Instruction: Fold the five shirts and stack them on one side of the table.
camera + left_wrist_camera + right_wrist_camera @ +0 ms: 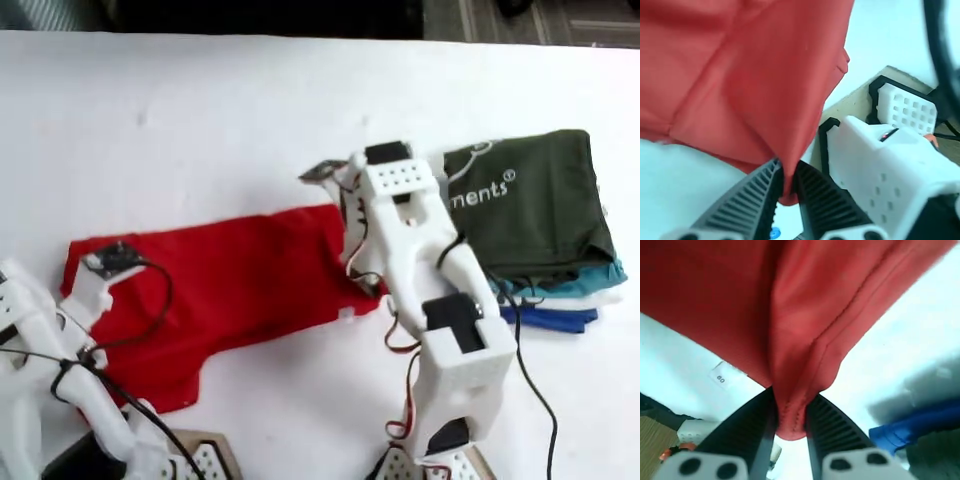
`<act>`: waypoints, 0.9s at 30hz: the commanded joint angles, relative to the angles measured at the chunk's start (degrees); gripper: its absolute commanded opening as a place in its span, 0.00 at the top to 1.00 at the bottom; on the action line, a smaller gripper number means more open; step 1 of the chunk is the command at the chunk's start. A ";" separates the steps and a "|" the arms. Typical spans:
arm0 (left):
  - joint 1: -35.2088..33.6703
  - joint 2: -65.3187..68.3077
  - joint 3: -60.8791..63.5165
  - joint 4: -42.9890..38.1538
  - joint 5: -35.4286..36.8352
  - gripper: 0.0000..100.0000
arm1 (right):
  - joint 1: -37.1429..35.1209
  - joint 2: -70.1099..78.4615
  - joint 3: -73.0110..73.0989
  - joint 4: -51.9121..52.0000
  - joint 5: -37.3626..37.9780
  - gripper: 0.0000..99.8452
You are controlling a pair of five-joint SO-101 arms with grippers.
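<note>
Ribbed black fingers [832,425] of the right end effector [790,415] are clamping a seamed edge of the red shirt [230,290], and the left end effector [786,181] is likewise pinching a bunched fold of the same shirt. This shirt is lying spread across the middle of the table [200,120], reaching toward the near left corner. The stack of folded shirts [540,220] is sitting by the right edge.

Judging from this, a fold of the red shirt is under way. Doing it well probably means lifting both ends together, keeping the cloth taut between the arms, and laying one edge squarely over the other before letting go.

Each wrist view is showing how little cloth is caught between the fingers. From the right wrist, a blue shirt [910,432] is lying close beside the grasp. From above, most of the red shirt's outline is visible, with a dark green shirt [530,195] topping the stack.
</note>
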 commanded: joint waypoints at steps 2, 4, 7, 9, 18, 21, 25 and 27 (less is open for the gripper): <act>-3.65 -1.36 -0.09 -2.20 -5.63 0.98 | -0.31 -2.68 0.44 -1.54 0.35 0.98; -5.76 -1.36 -0.09 -1.93 -6.59 0.98 | -0.31 -2.68 0.44 -1.54 0.35 0.98; -8.92 -1.36 0.00 -0.09 -11.08 0.98 | -0.13 -2.68 0.44 -1.54 0.35 0.98; -10.77 -1.36 0.00 0.70 -13.10 0.98 | -0.04 -2.68 0.44 -1.36 0.35 0.98; -13.67 -1.89 0.88 0.97 -11.78 0.84 | -0.22 -3.21 0.18 0.66 0.35 0.84; -14.73 -1.98 -0.18 0.79 -7.38 0.79 | 0.04 -4.00 0.44 1.01 0.00 0.70; -14.64 -1.98 -2.46 0.62 -6.51 0.79 | -0.31 -6.99 0.18 1.01 0.18 0.67; -14.64 -1.98 -4.57 0.53 -5.54 0.79 | -0.31 -9.19 0.00 0.92 0.26 0.67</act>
